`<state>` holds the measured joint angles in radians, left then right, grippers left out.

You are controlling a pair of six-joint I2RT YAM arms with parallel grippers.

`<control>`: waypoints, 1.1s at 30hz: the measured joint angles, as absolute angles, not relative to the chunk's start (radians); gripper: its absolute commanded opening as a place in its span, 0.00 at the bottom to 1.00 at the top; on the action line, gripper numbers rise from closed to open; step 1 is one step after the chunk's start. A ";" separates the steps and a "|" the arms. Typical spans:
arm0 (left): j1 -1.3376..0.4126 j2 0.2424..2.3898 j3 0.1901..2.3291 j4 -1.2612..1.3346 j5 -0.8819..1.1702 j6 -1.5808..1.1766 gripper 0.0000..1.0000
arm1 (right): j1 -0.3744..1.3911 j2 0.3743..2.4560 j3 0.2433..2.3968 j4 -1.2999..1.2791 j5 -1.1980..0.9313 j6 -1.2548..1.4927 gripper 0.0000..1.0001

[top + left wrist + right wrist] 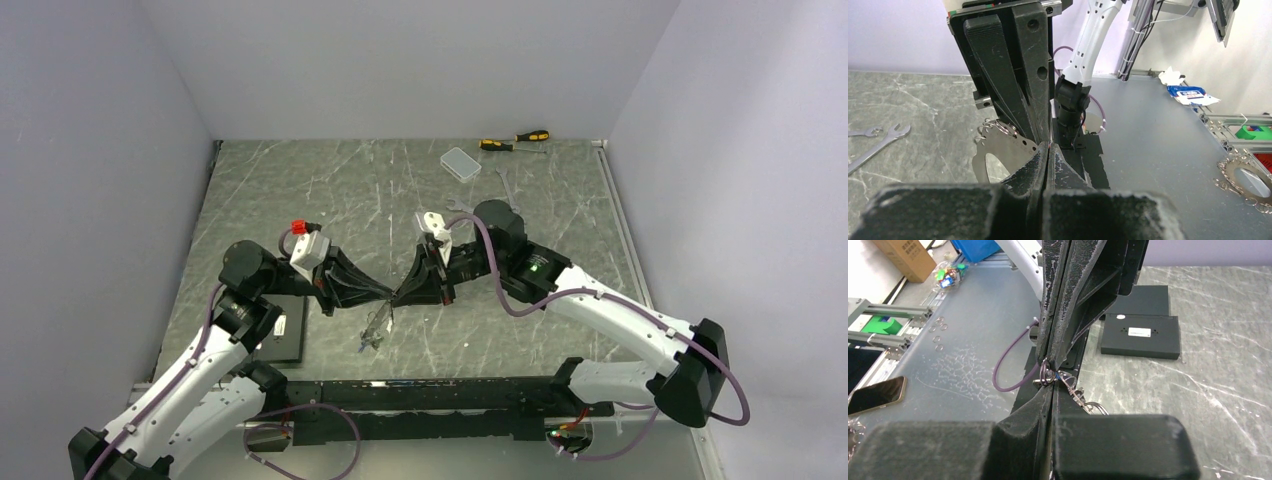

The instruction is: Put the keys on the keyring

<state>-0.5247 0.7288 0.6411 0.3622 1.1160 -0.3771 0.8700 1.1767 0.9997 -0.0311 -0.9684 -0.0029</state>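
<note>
My left gripper [388, 296] and right gripper [399, 296] meet tip to tip above the table, both shut. In the right wrist view the thin silver keyring [1046, 373] shows as wire loops at the meeting tips [1048, 364]. A small metal ring sits at my right jaws' seam. A holed metal plate with wire rings trails beside the right finger. In the top view the plate [374, 327] hangs below the tips. In the left wrist view my left gripper [1049, 145] pinches something thin; the holed plate with its rings shows there.
A black box [284, 330] lies beside the left arm and also shows in the right wrist view [1140, 335]. Wrenches [505, 185], a clear plastic box [461, 163] and screwdrivers [515, 140] lie at the back. A silver holed plate [993, 155] hangs at the gripper tips.
</note>
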 measured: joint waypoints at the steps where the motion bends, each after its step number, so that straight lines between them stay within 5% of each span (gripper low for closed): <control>1: -0.525 0.729 0.641 0.373 1.121 -0.385 0.00 | 0.870 1.180 1.003 -0.027 -0.974 -0.001 0.02; 8: -0.519 0.731 0.625 0.464 1.132 -0.439 0.00 | 0.870 1.199 1.015 0.007 -1.005 0.028 0.03; 14: -0.517 0.731 0.625 0.485 1.124 -0.449 0.00 | 0.869 1.207 1.034 -0.013 -0.994 0.021 0.38; 17: -0.519 0.713 0.625 0.428 1.102 -0.419 0.00 | 0.869 1.200 1.034 -0.047 -0.959 -0.009 0.44; 33: -0.521 0.693 0.518 0.572 0.905 -0.541 0.00 | 0.869 1.032 0.927 -0.007 -0.793 -0.040 0.42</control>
